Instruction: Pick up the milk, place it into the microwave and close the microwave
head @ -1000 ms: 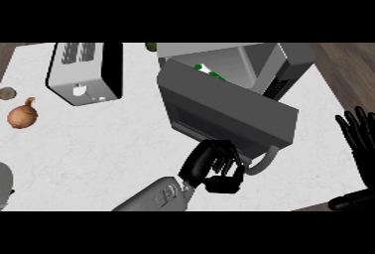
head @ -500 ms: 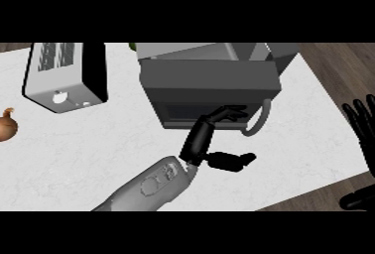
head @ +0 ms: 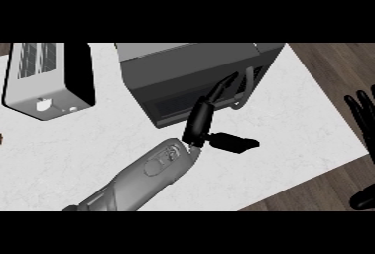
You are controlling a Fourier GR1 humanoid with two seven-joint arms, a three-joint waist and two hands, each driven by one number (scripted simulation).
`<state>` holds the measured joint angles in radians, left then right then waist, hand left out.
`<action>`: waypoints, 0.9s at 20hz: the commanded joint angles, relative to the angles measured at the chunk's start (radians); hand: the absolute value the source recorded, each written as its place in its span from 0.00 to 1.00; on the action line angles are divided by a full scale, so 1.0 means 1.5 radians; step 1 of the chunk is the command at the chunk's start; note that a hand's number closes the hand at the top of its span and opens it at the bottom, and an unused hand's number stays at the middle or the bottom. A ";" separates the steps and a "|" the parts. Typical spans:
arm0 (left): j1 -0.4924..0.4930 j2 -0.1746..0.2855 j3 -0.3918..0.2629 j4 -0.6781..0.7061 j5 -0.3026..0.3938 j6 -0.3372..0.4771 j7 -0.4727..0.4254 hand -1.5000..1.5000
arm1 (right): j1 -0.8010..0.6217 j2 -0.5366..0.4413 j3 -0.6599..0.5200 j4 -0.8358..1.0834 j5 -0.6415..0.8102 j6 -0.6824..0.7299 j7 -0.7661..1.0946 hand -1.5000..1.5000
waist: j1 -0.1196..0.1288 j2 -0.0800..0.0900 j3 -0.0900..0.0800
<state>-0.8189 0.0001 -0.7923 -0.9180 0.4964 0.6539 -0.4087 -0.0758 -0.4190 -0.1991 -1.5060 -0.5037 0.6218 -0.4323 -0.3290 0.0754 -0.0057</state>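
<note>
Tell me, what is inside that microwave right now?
Nothing inside can be seen. The microwave door looks shut, with the left hand holding straight fingers against it, and its dark window shows nothing. Whether the milk is in there is hidden.

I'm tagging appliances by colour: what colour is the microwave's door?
Dark grey: the microwave door has a darker window, seen in the head view.

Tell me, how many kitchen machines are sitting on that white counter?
2. A toaster stands at the counter's far left, and a microwave sits at the middle back, the left hand touching its front. Others may lie outside the view.
</note>
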 commanded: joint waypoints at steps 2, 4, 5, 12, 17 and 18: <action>-0.042 0.000 0.014 0.032 0.033 0.009 -0.018 0.00 | -0.024 -0.017 0.002 -0.009 -0.031 0.025 0.015 0.00 | -0.025 0.009 0.000; -0.051 0.000 0.019 0.043 0.044 0.008 -0.030 0.00 | -0.031 -0.019 0.000 -0.003 -0.043 0.028 0.019 0.00 | -0.018 0.012 0.001; -0.056 0.000 0.016 0.042 0.053 0.010 -0.029 0.00 | -0.036 -0.025 0.000 -0.005 -0.047 0.030 0.025 0.00 | -0.022 0.010 0.001; -0.078 0.000 0.011 0.065 0.084 0.019 -0.054 0.00 | -0.061 -0.034 0.007 -0.008 -0.082 0.042 0.049 0.00 | -0.035 0.014 0.001; -0.089 0.000 0.007 0.082 0.103 0.021 -0.074 0.00 | -0.071 -0.045 0.001 -0.002 -0.097 0.042 0.060 0.00 | -0.045 0.017 0.002; -0.088 0.000 0.011 0.089 0.107 0.024 -0.077 0.00 | -0.069 -0.053 -0.005 0.000 -0.099 0.041 0.064 0.00 | -0.045 0.016 0.002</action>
<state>-0.9022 0.0010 -0.8061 -0.8298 0.6242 0.6795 -0.5284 -0.1730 -0.4826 -0.1981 -1.5137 -0.6340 0.6769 -0.3489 -0.3851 0.0949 -0.0037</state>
